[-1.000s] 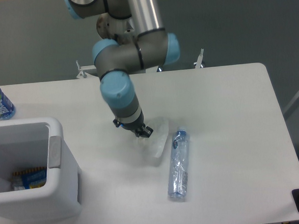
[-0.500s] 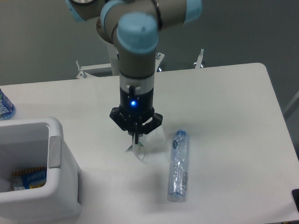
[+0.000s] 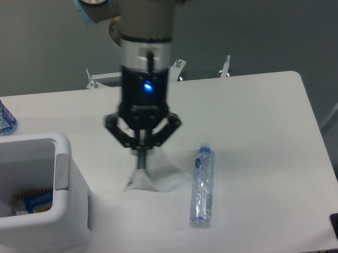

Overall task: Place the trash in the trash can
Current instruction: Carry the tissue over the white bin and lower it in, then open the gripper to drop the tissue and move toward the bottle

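Two jaws tight on napkin [image 3: 154,177]

Claw [image 3: 142,163] points down at a slant, fingers pinched together on the top of the white napkin [image 3: 154,178], which hangs spread below it over the table [image 3: 257,112]. Clear bottle [image 3: 201,185] lies just right of the napkin. White trash can [image 3: 60,180] stands at left, labelled bottle [image 3: 0,117] behind it.

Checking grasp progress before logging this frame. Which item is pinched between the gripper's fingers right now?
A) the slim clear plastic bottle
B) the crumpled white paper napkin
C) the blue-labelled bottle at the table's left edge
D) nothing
B: the fingers are closed on the top of the crumpled white paper napkin, which hangs below them, while the slim clear plastic bottle lies apart on the table.
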You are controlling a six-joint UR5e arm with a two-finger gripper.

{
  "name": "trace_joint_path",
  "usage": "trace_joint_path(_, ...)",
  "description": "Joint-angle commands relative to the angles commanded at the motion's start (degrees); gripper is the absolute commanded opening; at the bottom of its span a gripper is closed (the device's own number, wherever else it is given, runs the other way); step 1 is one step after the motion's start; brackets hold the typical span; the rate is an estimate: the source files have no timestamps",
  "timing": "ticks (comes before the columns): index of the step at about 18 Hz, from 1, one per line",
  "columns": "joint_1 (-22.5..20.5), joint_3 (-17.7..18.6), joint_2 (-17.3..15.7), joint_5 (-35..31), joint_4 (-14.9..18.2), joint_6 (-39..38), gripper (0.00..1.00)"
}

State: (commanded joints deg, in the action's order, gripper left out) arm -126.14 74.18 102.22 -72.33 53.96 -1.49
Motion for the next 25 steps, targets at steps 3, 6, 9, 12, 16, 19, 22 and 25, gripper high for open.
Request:
trace_joint_path(3,6.2,0.1,1.1,0.0,0.0,-0.2,0.0)
trace_joint_path(6,10.4,0.1,2.5,0.0,-0.1,-0.2,0.0)
trace_joint_path(9,12.2,0.2,3.6,0.0,0.0,-0.2,0.08)
trace_joint_path(12,12.6,0.7,3.7,0.1,-0.1,0.7,0.69)
trace_joint_path(16,12.5,0.6,3.7,-0.2,0.0,0.2,1.0)
trace_joint_path(19,10.1,0.6,3.6,-0.3,0.0,-0.7,1.0)
trace_joint_path(22,3.9,0.6,3.6,-0.3,0.0,-2.6,1.0)
trace_joint_path(25,-2.1,1.5,3.6,-0.5,0.3,-2.9,1.0)
